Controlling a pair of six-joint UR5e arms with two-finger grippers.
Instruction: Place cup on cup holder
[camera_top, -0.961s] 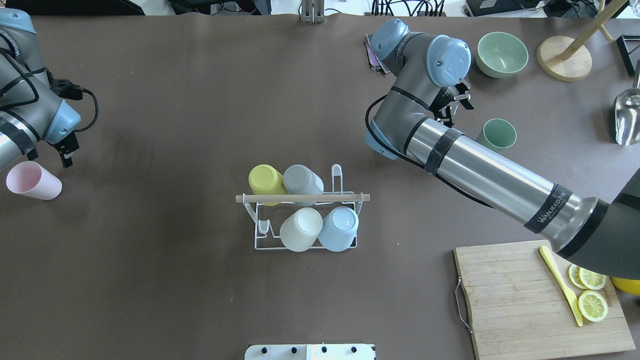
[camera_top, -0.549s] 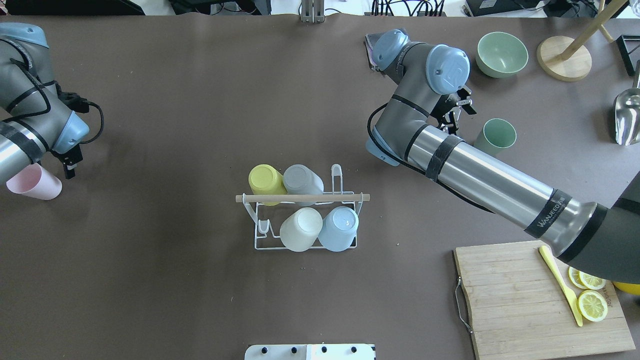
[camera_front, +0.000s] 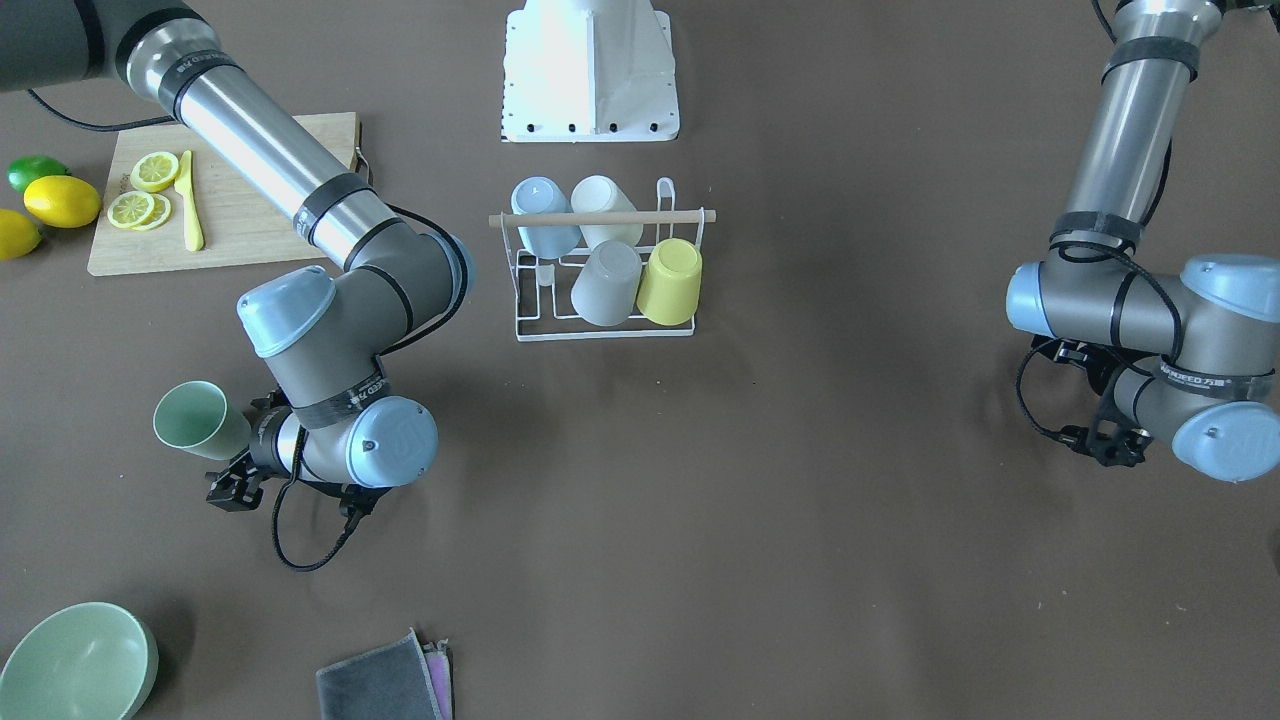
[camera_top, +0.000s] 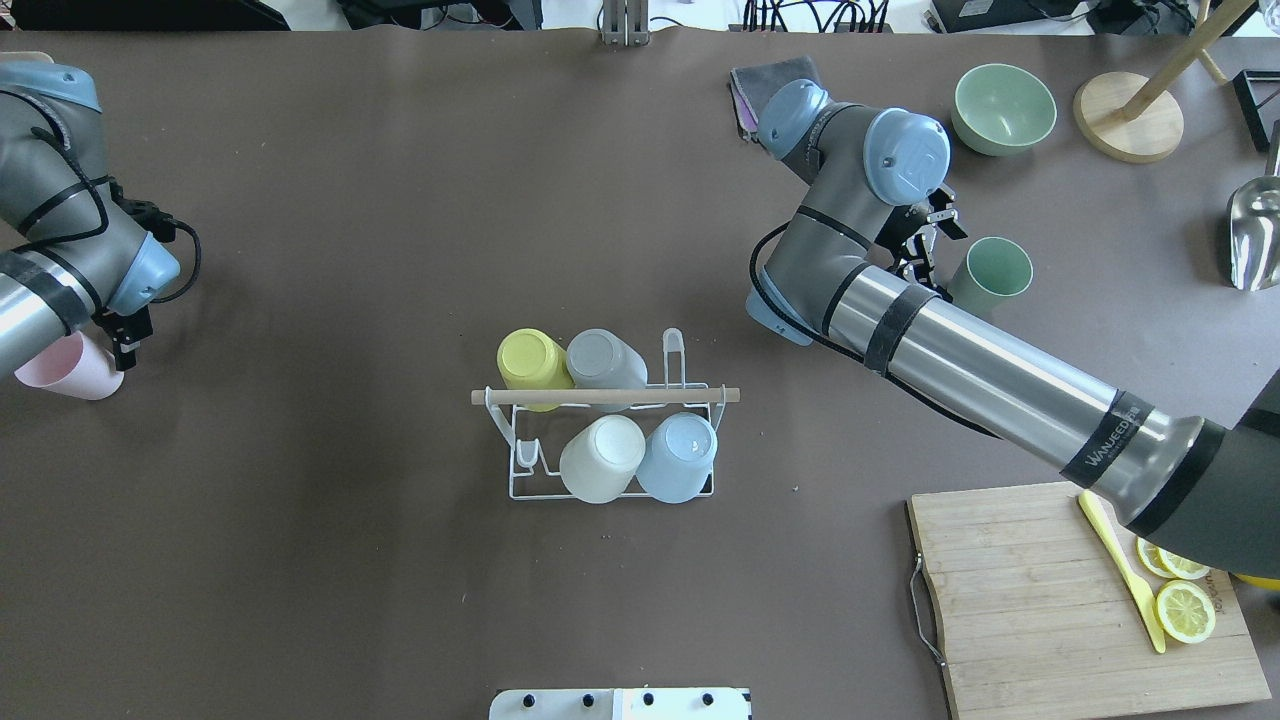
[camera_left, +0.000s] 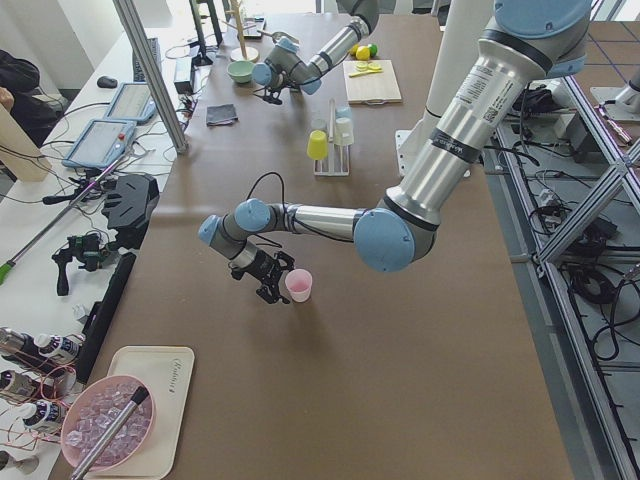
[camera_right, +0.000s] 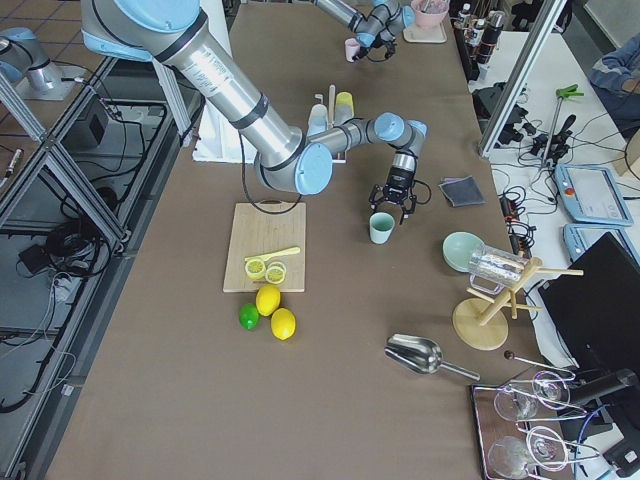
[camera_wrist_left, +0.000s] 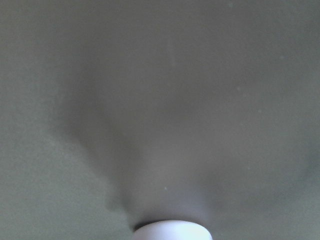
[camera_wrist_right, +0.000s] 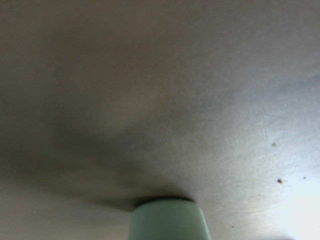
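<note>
Left hand (camera_top: 120, 340) open at pink cup (camera_top: 75, 372), left edge. Right hand (camera_top: 935, 245) open by green cup (camera_top: 990, 275), upper right.

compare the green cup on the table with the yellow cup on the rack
The green cup stands mouth up on the table; the yellow cup sits bottom up on the cup holder. The green cup stands alone; the yellow cup is right beside a grey cup. Both are plain handleless tumblers.
</note>
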